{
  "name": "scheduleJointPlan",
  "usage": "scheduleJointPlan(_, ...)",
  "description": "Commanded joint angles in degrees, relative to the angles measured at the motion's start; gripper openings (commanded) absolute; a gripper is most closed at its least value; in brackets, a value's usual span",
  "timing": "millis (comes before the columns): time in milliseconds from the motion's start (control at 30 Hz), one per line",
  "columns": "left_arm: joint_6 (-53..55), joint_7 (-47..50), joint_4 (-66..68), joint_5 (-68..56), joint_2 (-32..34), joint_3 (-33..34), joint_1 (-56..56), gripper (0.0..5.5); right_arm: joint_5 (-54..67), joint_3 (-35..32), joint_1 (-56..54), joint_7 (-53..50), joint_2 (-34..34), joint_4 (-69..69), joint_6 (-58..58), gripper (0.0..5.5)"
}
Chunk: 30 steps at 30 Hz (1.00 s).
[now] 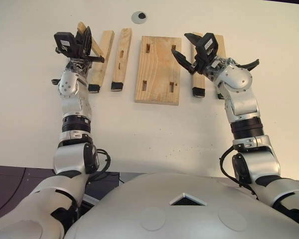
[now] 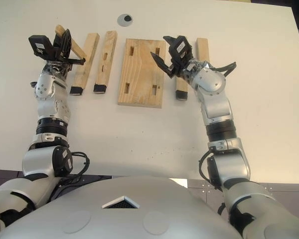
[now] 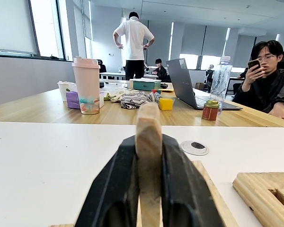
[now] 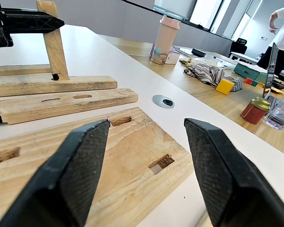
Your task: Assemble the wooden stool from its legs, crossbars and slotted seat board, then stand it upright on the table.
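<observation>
A board [image 1: 158, 69] lies flat in the middle of the table [image 1: 269, 114], with two legs [image 1: 121, 59] on its left and two more legs [image 1: 198, 82] on its right. The left gripper [image 1: 85, 42] pinches a thin stick [image 1: 95, 47]. The right gripper [image 1: 179, 44] hangs partly open over the board's right edge.

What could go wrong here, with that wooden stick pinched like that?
The stick pinched in the left end effector meets a slot in a lying leg at a slight tilt; pushing could jam it or shove the loose leg. The open right end effector hovers close above the seat board and might knock it askew.
</observation>
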Motion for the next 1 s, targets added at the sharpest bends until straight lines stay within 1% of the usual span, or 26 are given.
scheduleJointPlan(33, 8.26, 1.17, -11.35, 1.08, 1.15, -1.28, 7.29, 1.16, -0.68, -0.05, 0.81, -0.63, -0.92, -1.35, -0.03, 2.9)
scheduleJointPlan(100, 16.64, 1.81, -22.74, 1.04, 3.53, -1.4, 10.46, 1.53, -0.61, -0.33, 0.96, -1.08, -0.91, -1.78, 0.06, 2.9)
scheduleJointPlan(200, 31.37, 2.0, -34.86, 0.18, 6.95, -1.65, 15.69, 2.11, -0.53, -0.84, 1.54, -1.94, -0.99, -2.58, 0.22, 2.9)
scheduleJointPlan(267, 39.48, 2.25, -39.35, -0.41, 8.26, -1.62, 17.4, 2.43, -0.64, -0.82, 2.1, -2.25, -0.88, -2.91, 0.21, 2.9)
scheduleJointPlan(333, 45.34, 2.25, -42.02, -0.8, 8.8, -1.96, 17.82, 2.81, -0.75, -0.51, 2.52, -2.35, -0.75, -3.18, 0.29, 2.9)
scheduleJointPlan(367, 47.83, 2.21, -42.75, -0.93, 8.98, -2.27, 17.89, 2.9, -0.77, -0.35, 2.67, -2.34, -0.71, -3.38, 0.38, 2.9)
scheduleJointPlan(433, 51.17, 2.5, -43.42, -0.74, 9.08, -2.68, 17.94, 3.28, -0.8, -0.16, 2.68, -2.22, -0.72, -3.45, 0.5, 2.9)
scheduleJointPlan(633, 53.37, 2.03, -41.56, -0.56, 8.37, -2.75, 17.7, 3.28, -0.96, 0.0, 2.39, -2.0, -1.06, -3.09, 0.82, 2.9)
scheduleJointPlan(767, 49.05, 0.92, -39.86, 1.25, 8.86, -4.13, 17.96, 2.68, -1.0, 0.16, 2.01, -1.9, -1.05, -2.79, 0.79, 2.9)
scheduleJointPlan(800, 47.6, 0.57, -39.59, 1.56, 8.9, -4.32, 17.99, 2.4, -1.01, 0.16, 1.96, -1.94, -1.07, -2.75, 0.76, 2.9)
scheduleJointPlan(867, 44.44, 1.12, -39.08, 1.91, 8.53, -3.34, 17.52, 2.09, -0.99, 0.04, 1.66, -2.05, -1.12, -2.61, 0.72, 2.9)
scheduleJointPlan(900, 42.56, 1.83, -39.84, 1.25, 7.99, -1.79, 16.72, 2.0, -0.89, -0.16, 1.43, -2.13, -1.16, -2.54, 0.59, 2.9)
scheduleJointPlan(1000, 40.13, 2.09, -45.03, -3.51, 6.43, 2.21, 12.96, 1.99, -0.07, -1.41, 0.52, -2.87, -0.84, -2.65, -0.15, 2.9)
